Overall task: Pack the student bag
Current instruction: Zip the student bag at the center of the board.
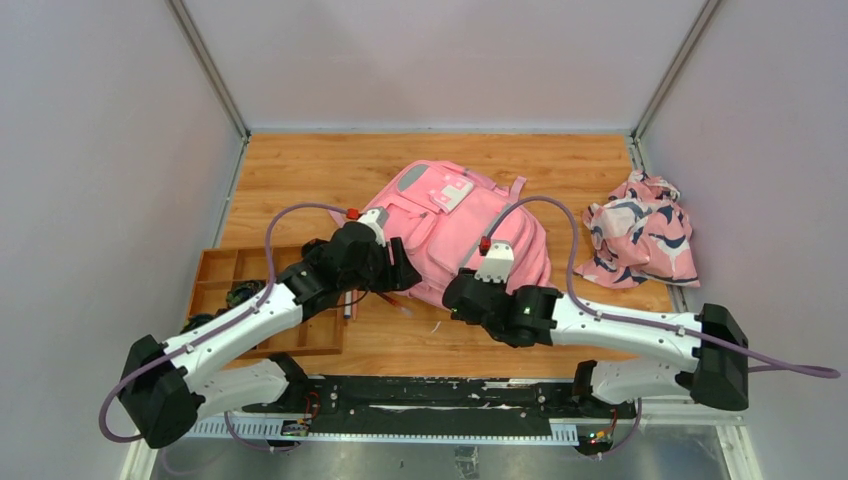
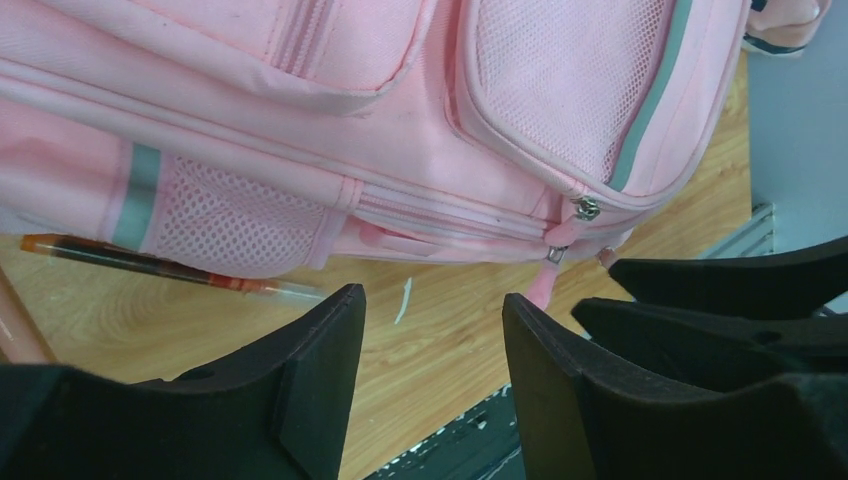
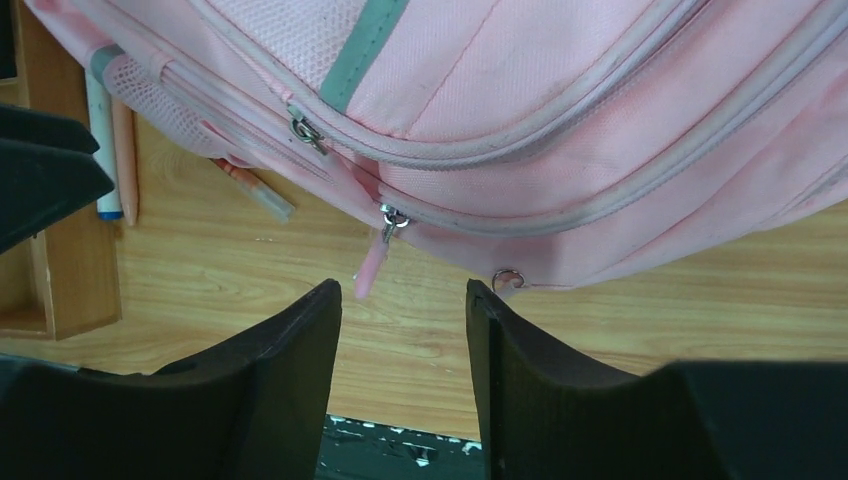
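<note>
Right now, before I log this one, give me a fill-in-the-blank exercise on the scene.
1. The student bag is coloured ___.
2. In the top view, the patterned cloth lies to the bag's ___.
3. The right gripper holds ___.
4. The wooden tray lies to the bag's ___.
Missing: pink; right; nothing; left.

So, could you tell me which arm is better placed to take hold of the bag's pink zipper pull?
Probably right: the pink zipper pull on the student bag lines up with the gap of the right gripper, jaws apart; for the left gripper it sits off to one side.
</note>
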